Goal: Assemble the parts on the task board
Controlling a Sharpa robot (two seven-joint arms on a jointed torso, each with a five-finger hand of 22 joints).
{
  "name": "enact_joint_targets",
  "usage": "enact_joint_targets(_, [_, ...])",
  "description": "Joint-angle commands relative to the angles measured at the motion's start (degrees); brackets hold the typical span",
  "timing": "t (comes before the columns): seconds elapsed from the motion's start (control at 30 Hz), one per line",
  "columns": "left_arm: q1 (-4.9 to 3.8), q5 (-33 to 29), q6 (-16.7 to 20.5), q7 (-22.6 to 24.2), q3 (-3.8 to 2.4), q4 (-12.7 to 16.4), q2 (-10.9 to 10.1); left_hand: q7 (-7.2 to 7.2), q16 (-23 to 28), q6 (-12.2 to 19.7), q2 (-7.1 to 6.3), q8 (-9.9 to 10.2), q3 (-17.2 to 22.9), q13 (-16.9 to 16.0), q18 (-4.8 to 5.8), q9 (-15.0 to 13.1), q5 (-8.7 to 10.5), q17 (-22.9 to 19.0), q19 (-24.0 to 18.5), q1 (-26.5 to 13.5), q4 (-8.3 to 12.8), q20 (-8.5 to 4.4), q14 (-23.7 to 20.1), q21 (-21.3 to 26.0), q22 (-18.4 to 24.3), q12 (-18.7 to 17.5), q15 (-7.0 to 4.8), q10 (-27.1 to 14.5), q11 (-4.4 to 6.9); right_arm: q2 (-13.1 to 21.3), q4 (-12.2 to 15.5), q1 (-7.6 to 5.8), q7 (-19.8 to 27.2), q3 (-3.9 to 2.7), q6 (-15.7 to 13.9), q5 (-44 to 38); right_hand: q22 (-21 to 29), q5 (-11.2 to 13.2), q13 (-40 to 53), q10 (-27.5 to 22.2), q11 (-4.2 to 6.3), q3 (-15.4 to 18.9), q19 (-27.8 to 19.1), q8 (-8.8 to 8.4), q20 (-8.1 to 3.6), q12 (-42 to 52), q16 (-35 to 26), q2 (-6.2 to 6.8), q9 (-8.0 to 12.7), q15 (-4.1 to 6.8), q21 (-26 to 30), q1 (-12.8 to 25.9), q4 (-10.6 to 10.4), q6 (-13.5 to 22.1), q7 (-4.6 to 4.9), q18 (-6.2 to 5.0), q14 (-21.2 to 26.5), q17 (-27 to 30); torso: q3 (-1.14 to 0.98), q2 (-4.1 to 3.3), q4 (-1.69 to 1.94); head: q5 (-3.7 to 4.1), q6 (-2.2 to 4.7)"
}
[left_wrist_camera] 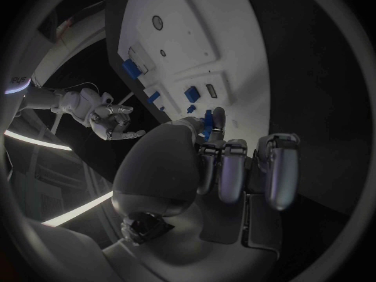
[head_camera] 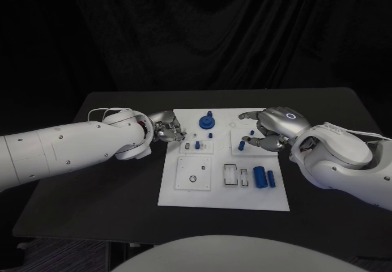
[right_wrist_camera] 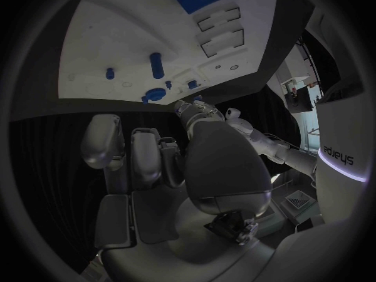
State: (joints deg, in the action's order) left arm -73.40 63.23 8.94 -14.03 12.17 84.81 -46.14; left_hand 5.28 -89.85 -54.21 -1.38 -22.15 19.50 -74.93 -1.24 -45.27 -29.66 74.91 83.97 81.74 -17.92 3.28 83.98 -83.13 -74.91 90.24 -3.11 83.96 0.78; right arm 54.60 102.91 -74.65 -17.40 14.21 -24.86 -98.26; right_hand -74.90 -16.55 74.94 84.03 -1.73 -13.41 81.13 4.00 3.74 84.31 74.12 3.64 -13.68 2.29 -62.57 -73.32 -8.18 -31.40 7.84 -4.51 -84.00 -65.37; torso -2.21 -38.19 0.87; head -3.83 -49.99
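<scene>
- Head view gives you one white task board [head_camera: 184, 195] in the middle of the black surface [head_camera: 98, 198], with both arms reaching in over its far half.
- Count the blue parts you can make out on the board: one round knob-like part [head_camera: 207, 121] at 12 o'clock, one small peg [head_camera: 211, 135] just below it, one small part [head_camera: 197, 145] in the raised plate at 10 o'clock, one upright peg [head_camera: 242, 145] and one small piece at 2 o'clock, and two blue cylinders [head_camera: 264, 177] lying side by side at 4 o'clock. Smaller pieces may sit under the hands; you cannot tell.
- You also see two empty rectangular slots [head_camera: 237, 175] just left of the cylinders and two round holes [head_camera: 192, 179] in the plate at 8 o'clock.
- Your left hand [head_camera: 168, 130] sits at the board's 10 o'clock edge with its fingers curled in. The left wrist view shows a small blue piece [left_wrist_camera: 207, 123] at its fingertips [left_wrist_camera: 218, 115], but you cannot tell whether it is gripped.
- Your right hand [head_camera: 269, 131] hovers over the board's 2 o'clock corner, fingers bent downward and somewhat apart. The right wrist view shows its fingers [right_wrist_camera: 146, 156] loose with nothing between them.
</scene>
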Motion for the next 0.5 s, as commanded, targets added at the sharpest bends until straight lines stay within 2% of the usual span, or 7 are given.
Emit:
enact_joint_targets(0.03, [-0.28, 1.72, -5.15, -8.71, -0.04, 0.07, 0.84, -2.31, -0.15, -1.35, 0.29, -0.21, 3.57, -15.07, -0.82, -0.24, 0.22, 15.09, 0.56, -0.35, 3.51, -0.36, 6.02, 0.31, -12.32, -0.24, -0.60, 6.04, 0.40, 0.27, -0.17, -0.14, 0.32, 0.00, -0.79, -0.02, -7.09, -0.26, 8.36, 0.19, 0.06, -0.05, -0.43, -0.32, 0.02, -0.48, -0.65, -0.28, 0.26, 0.14, 0.85, -0.50, -0.30, -0.38, 0.00, -1.08, -0.28, 0.75, -0.80, -0.18, -0.71, 0.30, -0.01])
enact_joint_targets(0.13, [-0.34, 1.77, -5.85, -11.23, -0.04, 0.25, 1.49, -2.40, -0.15, -1.49, 0.11, -0.33, 4.14, -15.07, -0.88, -0.49, 0.19, 15.09, 0.46, -0.76, 4.16, -0.53, 6.02, 0.57, -12.22, -0.24, -0.75, 6.04, 0.51, 0.45, -0.35, -0.17, 0.37, 0.00, -0.73, -0.02, -6.90, -0.45, 8.02, -0.10, 0.07, -0.10, -0.60, -0.43, 0.01, -0.81, -1.04, -0.30, 0.56, 0.15, 1.44, -0.55, -0.41, -0.14, 0.00, -1.17, -0.15, 1.20, -1.19, -0.08, -0.96, 0.45, -0.01])
enact_joint_targets(0.2, [-0.37, 1.79, -5.80, -12.43, -0.04, 0.42, 1.99, -2.43, -0.15, -1.53, 0.05, -0.35, 4.35, -15.07, -0.86, -0.57, 0.12, 15.09, 0.55, -0.95, 4.38, -0.59, 6.02, 0.50, -12.25, -0.24, -0.80, 6.04, 0.55, 0.64, -0.43, -0.17, 0.35, 0.00, -0.59, -0.02, -6.79, -0.58, 7.85, -0.23, 0.08, -0.13, -0.69, -0.42, 0.01, -0.98, -1.34, -0.31, 0.60, 0.16, 1.79, -0.59, -0.45, -0.35, -0.02, -1.22, -0.05, 1.57, -1.32, -0.02, -0.97, 0.58, -0.01])
enact_joint_targets(0.33, [-0.38, 1.81, -4.84, -13.57, -0.03, 0.89, 2.40, -2.47, -0.15, -1.57, -0.04, -0.35, 4.77, -15.07, -0.84, -0.72, -0.02, 15.09, 0.65, -1.44, 4.75, -0.69, 6.02, 0.46, -12.27, -0.24, -0.89, 6.04, 0.61, 0.80, -0.54, -0.17, 0.28, 0.00, -0.27, -0.02, -6.61, -0.88, 7.53, -0.49, 0.12, -0.21, -0.83, -0.33, -0.01, -1.30, -1.74, -0.30, 0.63, 0.19, 2.34, -0.69, -0.52, -1.00, -0.05, -1.29, 0.06, 2.00, -1.41, -0.09, -0.94, 0.86, -0.01])
enact_joint_targets(0.4, [-0.38, 1.81, -4.07, -13.89, -0.03, 1.20, 2.44, -2.49, -0.15, -1.59, -0.06, -0.35, 4.92, -15.07, -0.83, -0.77, -0.08, 15.09, 0.68, -1.62, 4.88, -0.72, 6.02, 0.45, -12.27, -0.24, -0.91, 6.04, 0.63, 0.84, -0.58, -0.17, 0.24, 0.00, -0.11, -0.01, -6.56, -0.94, 7.40, -0.59, 0.12, -0.22, -0.87, -0.31, -0.01, -1.42, -1.87, -0.31, 0.67, 0.19, 2.51, -0.70, -0.55, -1.08, -0.06, -1.32, 0.10, 2.16, -1.22, -0.12, -0.82, 1.08, -0.01])
enact_joint_targets(0.47, [-0.38, 1.81, -3.59, -14.05, -0.03, 1.41, 2.44, -2.50, -0.15, -1.60, -0.10, -0.34, 5.15, -15.07, -0.84, -0.85, -0.20, 15.09, 0.70, -1.89, 5.08, -0.77, 6.02, 0.48, -12.27, -0.24, -0.95, 6.04, 0.66, 0.87, -0.60, -0.17, 0.20, 0.00, -0.01, -0.01, -6.50, -0.98, 7.30, -0.67, 0.13, -0.23, -0.92, -0.29, -0.01, -1.52, -2.01, -0.30, 0.69, 0.19, 2.70, -0.68, -0.60, -1.22, -0.07, -1.34, 0.14, 2.34, -1.15, -0.07, -0.72, 1.24, -0.01])
enact_joint_targets(0.5, [-0.37, 1.82, -3.38, -14.11, -0.03, 1.54, 2.43, -2.50, -0.15, -1.60, -0.10, -0.34, 5.15, -15.07, -0.84, -0.85, -0.20, 15.09, 0.70, -1.89, 5.08, -0.77, 6.02, 0.48, -12.27, -0.24, -0.95, 6.04, 0.66, 0.88, -0.60, -0.17, 0.19, 0.00, 0.03, -0.01, -6.42, -1.00, 7.23, -0.72, 0.14, -0.23, -0.99, -0.26, -0.02, -1.60, -2.16, -0.30, 0.70, 0.20, 2.94, -0.67, -0.65, -1.40, -0.09, -1.38, 0.18, 2.51, -1.13, -0.01, -0.80, 1.19, -0.01])
